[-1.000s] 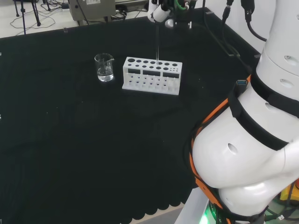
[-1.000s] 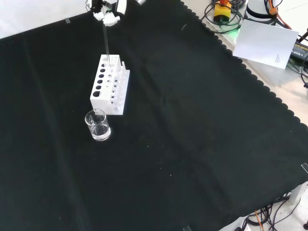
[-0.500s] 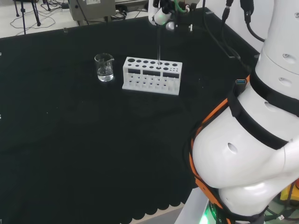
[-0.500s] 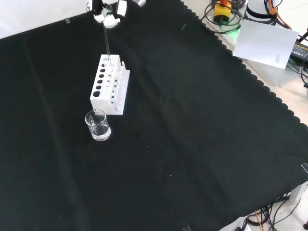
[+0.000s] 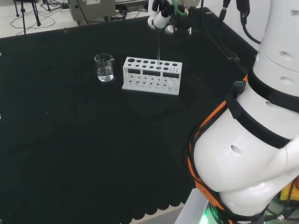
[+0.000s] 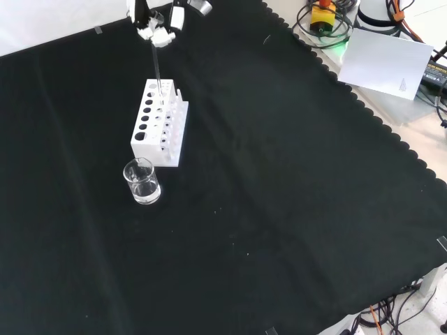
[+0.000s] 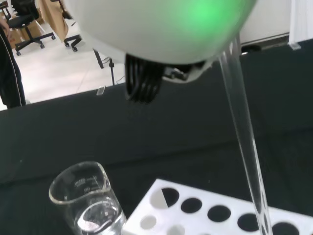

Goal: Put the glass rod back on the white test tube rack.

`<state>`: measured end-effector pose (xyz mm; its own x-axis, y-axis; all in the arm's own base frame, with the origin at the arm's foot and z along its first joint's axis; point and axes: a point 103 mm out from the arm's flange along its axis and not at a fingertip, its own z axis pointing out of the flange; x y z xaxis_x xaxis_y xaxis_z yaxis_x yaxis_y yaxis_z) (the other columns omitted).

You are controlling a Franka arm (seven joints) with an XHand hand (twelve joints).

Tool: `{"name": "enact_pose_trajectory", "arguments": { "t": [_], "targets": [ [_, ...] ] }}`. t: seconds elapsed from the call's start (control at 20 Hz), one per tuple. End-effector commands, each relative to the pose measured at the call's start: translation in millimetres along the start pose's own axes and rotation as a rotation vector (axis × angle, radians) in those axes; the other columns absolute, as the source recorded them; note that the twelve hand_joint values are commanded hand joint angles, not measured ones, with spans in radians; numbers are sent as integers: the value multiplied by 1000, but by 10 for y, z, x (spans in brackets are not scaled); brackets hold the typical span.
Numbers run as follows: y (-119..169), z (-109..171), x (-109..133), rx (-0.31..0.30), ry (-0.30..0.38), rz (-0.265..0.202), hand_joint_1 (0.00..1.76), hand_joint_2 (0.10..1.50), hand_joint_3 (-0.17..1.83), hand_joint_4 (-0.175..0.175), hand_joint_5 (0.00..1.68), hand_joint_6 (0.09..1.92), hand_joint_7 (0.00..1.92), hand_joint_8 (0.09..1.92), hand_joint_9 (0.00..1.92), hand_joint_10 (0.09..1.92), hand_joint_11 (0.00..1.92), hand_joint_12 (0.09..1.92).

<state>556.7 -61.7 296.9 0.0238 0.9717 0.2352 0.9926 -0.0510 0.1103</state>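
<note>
In the head view the hand [image 5: 160, 17] pinches the top of the upright glass rod [image 5: 158, 44], whose lower end meets a hole near the right end of the white test tube rack [image 5: 152, 75]; lowering it in and release are left. In the front view the rod stands at the rack's far end, the glass beaker [image 6: 142, 181] well clear. The wrist view shows the rod tip at a hole, open cloth around.

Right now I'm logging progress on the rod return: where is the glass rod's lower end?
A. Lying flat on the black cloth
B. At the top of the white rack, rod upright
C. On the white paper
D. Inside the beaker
B: the glass rod hangs upright from the robot hand, its tip at the white rack's holes, apart from the beaker.
</note>
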Motion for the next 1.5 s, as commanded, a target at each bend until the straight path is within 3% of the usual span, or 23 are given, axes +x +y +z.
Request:
{"name": "enact_pose_trajectory", "arguments": {
  "t": [0.05,0.45,1.5],
  "targets": [
    [26,146,-139,16,19,18,1231,394,1050,-175,1408,633,1644,817,1905,698,1494,1098],
    [57,385,-198,46,32,27,1231,394,1049,-175,1408,633,1644,817,1906,697,1494,1097],
    [47,524,-251,70,43,45,1231,394,1049,-175,1408,633,1645,817,1911,696,1496,1096]
  ]
}}
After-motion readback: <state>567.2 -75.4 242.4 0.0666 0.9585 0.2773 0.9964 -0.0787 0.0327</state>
